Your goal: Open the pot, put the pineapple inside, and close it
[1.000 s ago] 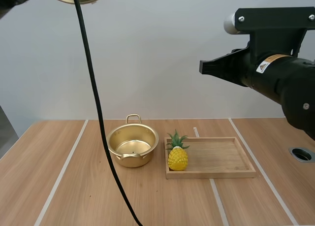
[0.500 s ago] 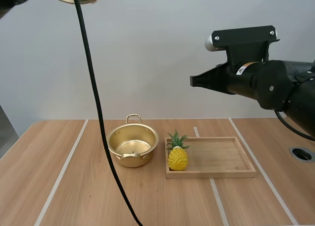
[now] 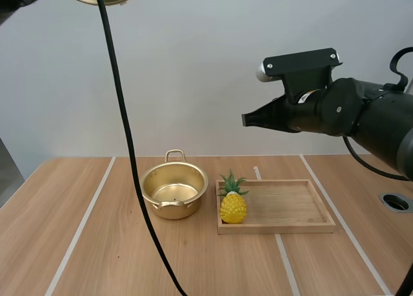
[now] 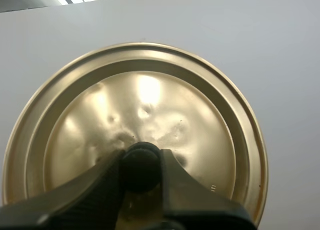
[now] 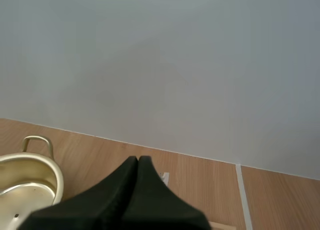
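Closest to me, my left tool [image 4: 141,159] is clamped on the black knob [image 4: 141,165] of the lid [image 4: 145,99], holding it high off the counter [image 3: 97,257], up at 11 o'clock in the high view. My right tool [image 5: 138,162] hangs in the air at about 1 o'clock. Its fingers are pressed together on nothing and its tips aim toward 9 o'clock, well above everything.

Down below, the wooden tray [image 3: 290,209] lies toward 3 o'clock, and the pineapple [image 3: 233,206] stands upright at its 9 o'clock end, leaves up. A little beyond, at 9 o'clock of the fruit, sits the pot [image 3: 187,206], uncovered, with nothing in it and apart from the tray.

I judge the opening done and the pineapple step in hand. Next my right tool must spread its fingers, come down over the fruit, take it round the body and carry it toward 9 o'clock into the pot. The body looks bumpy and tapering, so a low, centred grip seems safest. The lid goes back afterwards.
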### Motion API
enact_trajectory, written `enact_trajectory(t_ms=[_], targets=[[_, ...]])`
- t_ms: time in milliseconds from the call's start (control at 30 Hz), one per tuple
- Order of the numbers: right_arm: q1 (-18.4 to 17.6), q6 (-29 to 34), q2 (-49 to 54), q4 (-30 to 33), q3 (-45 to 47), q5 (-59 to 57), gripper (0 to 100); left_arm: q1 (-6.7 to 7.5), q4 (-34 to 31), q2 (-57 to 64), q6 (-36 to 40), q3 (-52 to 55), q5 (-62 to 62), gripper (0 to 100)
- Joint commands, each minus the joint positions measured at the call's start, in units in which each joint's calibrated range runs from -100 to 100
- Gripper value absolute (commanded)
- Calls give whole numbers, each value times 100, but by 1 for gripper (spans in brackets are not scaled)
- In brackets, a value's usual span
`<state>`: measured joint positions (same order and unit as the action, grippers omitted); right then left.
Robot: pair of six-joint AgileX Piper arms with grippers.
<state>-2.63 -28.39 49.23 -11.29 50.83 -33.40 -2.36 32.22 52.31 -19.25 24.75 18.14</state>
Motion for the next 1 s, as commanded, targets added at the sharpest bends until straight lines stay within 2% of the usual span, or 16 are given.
enact_trajectory(t_ms=[0,167,400,967], targets=[[-98,-84,-30,-275,-252,-736,0,-6,98,38,59,-32,-70,0],[-204,-209,-180,-376,-606,-1478,0,-6,98,38,59,-32,-70,0],[-204,-246,-489,-398,-634,-2210,0,-6,98,38,59,-32,-70,0],[-204,-777,-619,-616,-634,-3048,0,-6,98,38,59,-32,-70,0]])
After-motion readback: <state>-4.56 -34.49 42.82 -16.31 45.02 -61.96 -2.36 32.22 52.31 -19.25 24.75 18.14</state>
